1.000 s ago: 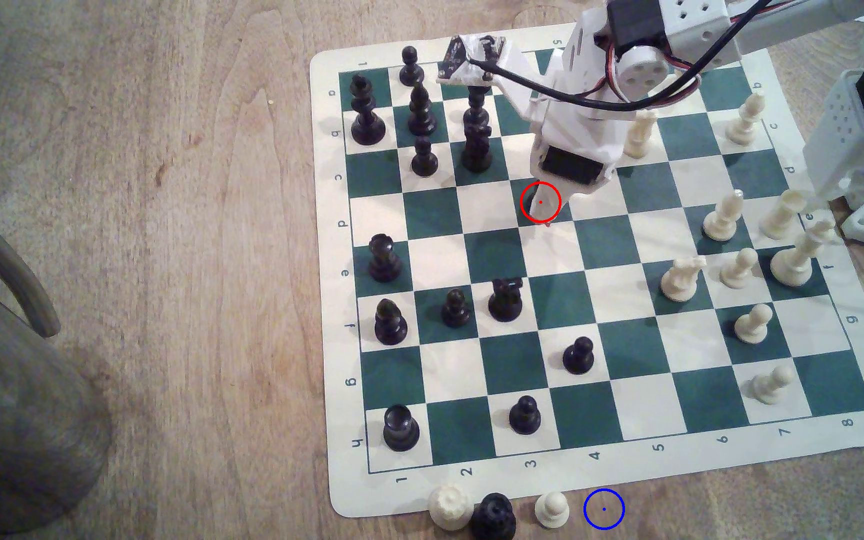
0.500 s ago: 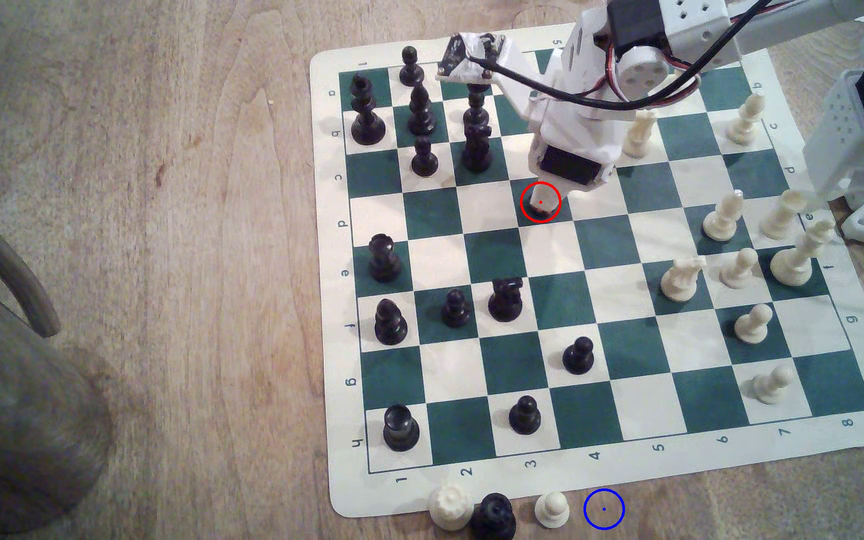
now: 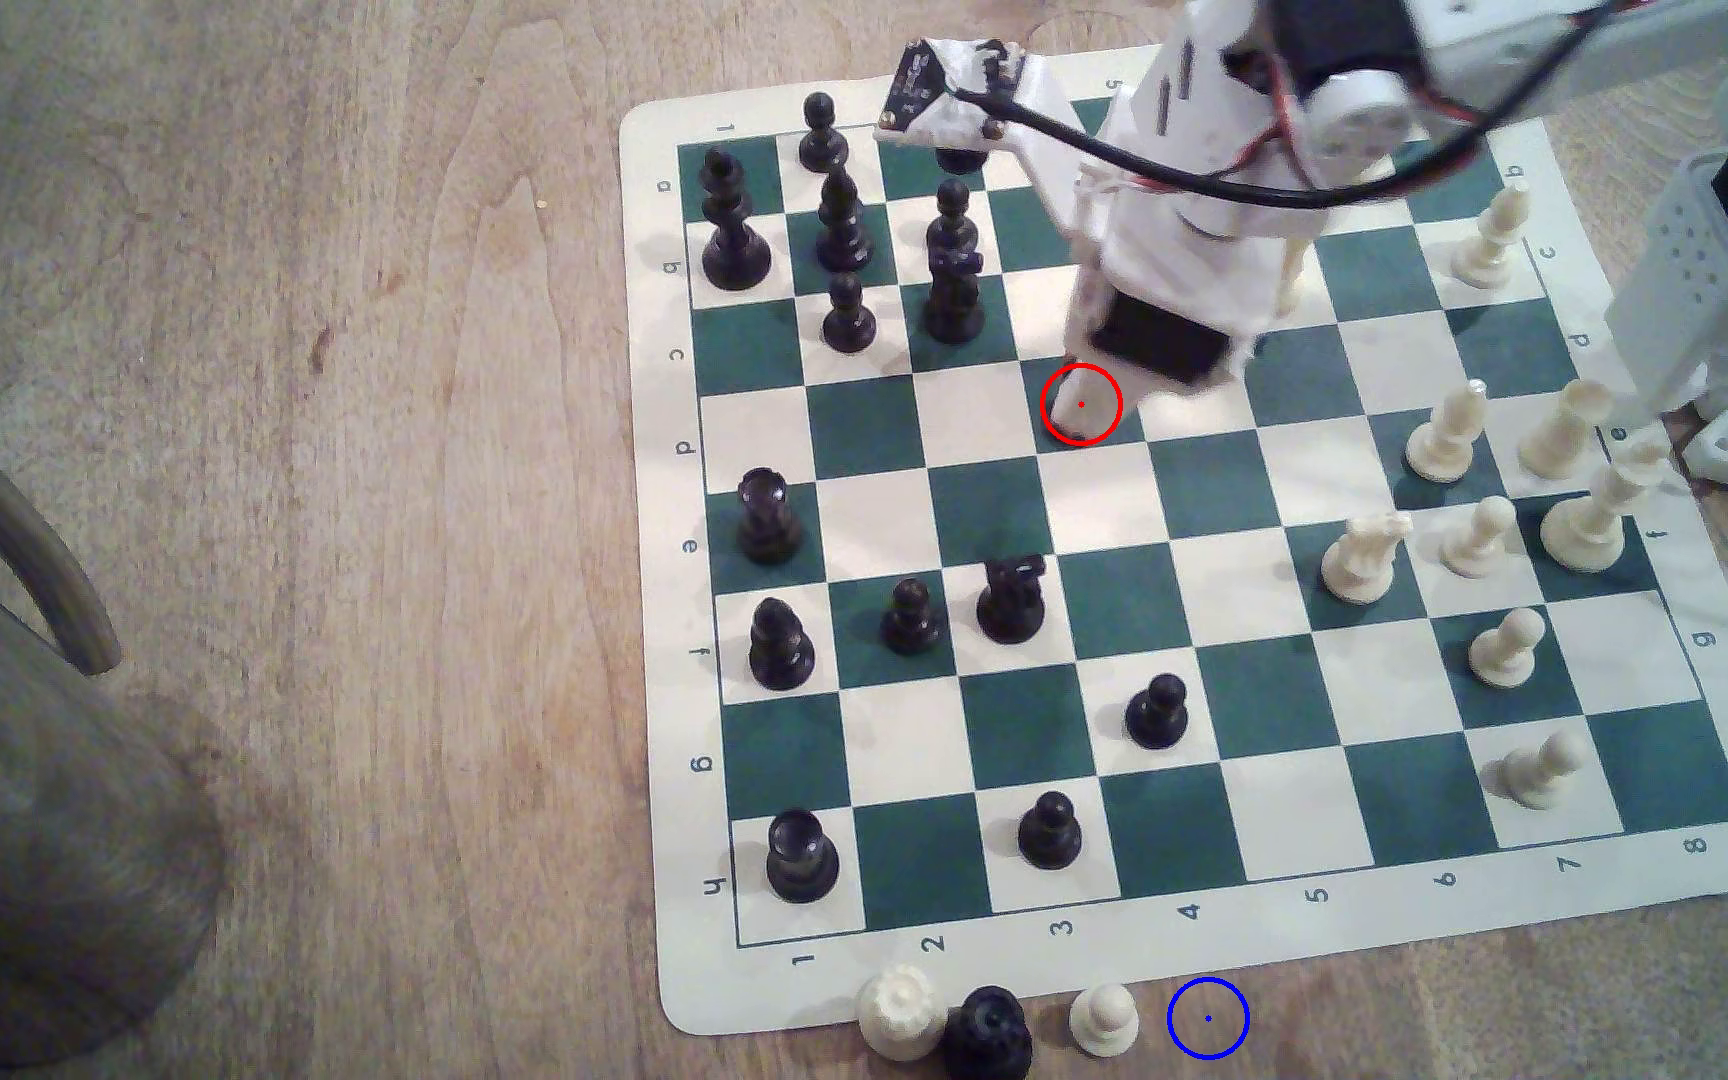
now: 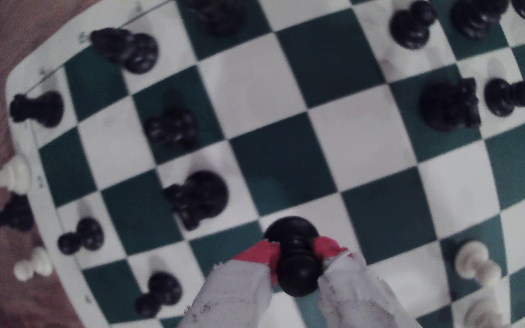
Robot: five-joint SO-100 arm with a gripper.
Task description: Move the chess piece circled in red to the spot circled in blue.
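Wrist view: the hand (image 4: 294, 252) is closed on the chess piece (image 4: 292, 249), red-tipped fingers (image 4: 259, 254) pinching its neck above the board (image 4: 286, 164). Judged step: lift and carry. Raise the pawn straight up to clear neighbouring pieces, then travel to the spot (image 3: 1208, 1018) on the counter (image 3: 320, 519), beside the cream pawn (image 3: 1104, 1020).

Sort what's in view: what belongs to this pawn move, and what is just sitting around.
Job:
black pawn, clamped by the gripper
blue-circled spot on bare wood

Lying about:
cream pawn beside that spot
black piece
cream piece
remaining pieces on the chessboard
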